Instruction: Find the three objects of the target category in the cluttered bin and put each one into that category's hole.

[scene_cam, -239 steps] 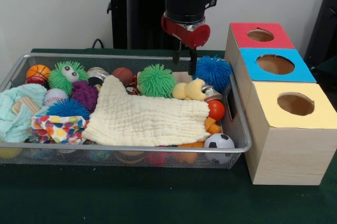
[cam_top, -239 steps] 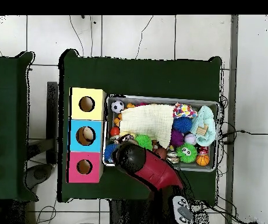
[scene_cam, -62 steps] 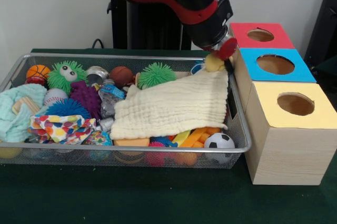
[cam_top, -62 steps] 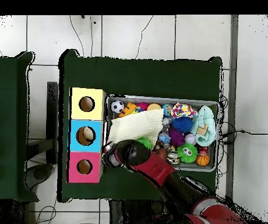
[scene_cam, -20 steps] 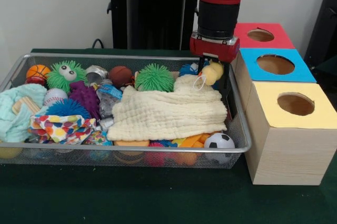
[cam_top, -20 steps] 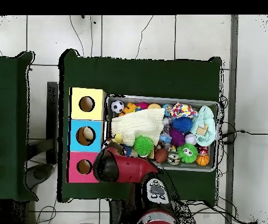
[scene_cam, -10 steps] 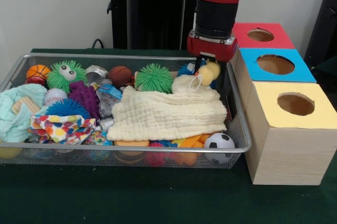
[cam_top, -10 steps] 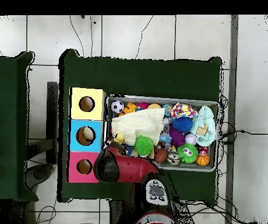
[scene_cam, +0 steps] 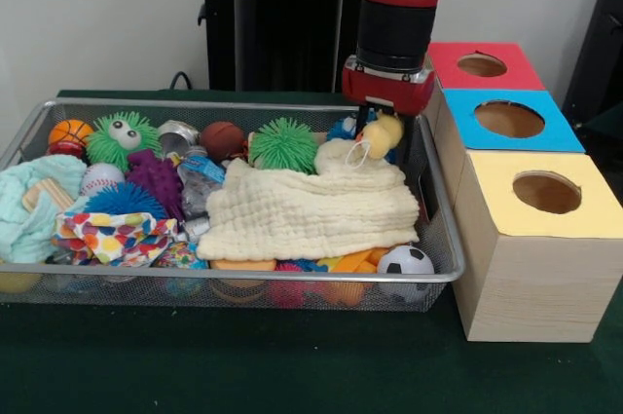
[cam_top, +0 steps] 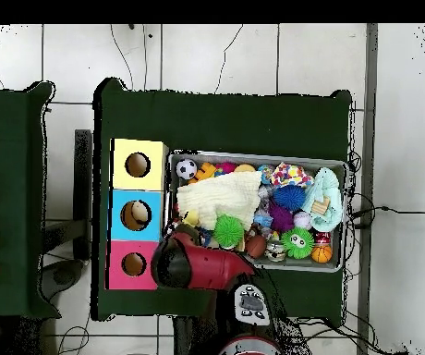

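Plainly, you had the cream cloth (scene_cam: 311, 207) bunched near the bin's (scene_cam: 243, 278) front rim, and behind it the gripper (scene_cam: 386, 131) was closed on the yellow plush toy (scene_cam: 386, 131), lifted just above the cloth. If that hold was shallow, the toy could have slipped back into the clutter before reaching the blue-topped box (scene_cam: 508, 120) beyond.

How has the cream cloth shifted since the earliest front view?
Yes. The cream cloth has bunched toward the bin's box-side end, uncovering toys mid-bin; the gripper holds a yellow toy above it.
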`<state>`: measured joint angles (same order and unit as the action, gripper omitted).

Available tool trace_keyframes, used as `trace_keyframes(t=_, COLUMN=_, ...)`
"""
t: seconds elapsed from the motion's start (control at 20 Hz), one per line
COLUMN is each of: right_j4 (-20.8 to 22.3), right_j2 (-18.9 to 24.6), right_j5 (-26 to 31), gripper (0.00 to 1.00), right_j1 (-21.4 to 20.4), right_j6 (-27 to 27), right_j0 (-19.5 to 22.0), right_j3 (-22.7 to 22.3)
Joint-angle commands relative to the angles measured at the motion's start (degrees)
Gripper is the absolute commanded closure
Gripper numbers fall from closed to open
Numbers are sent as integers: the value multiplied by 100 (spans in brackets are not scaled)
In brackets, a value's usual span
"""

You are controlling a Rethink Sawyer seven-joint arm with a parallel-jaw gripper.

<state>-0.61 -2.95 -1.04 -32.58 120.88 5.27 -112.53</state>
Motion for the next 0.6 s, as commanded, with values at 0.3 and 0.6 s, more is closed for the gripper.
trace_keyframes(t=0.3, right_j4=269, right_j2=629, right_j5=487, gripper=100, right_j1=-3, right_j6=186, right_j0=735, right_j3=482)
trace_keyframes(t=0.6, right_j4=193, right_j2=992, right_j5=705, gripper=100, right_j1=-68, right_j6=279, right_j0=1043, right_j3=316)
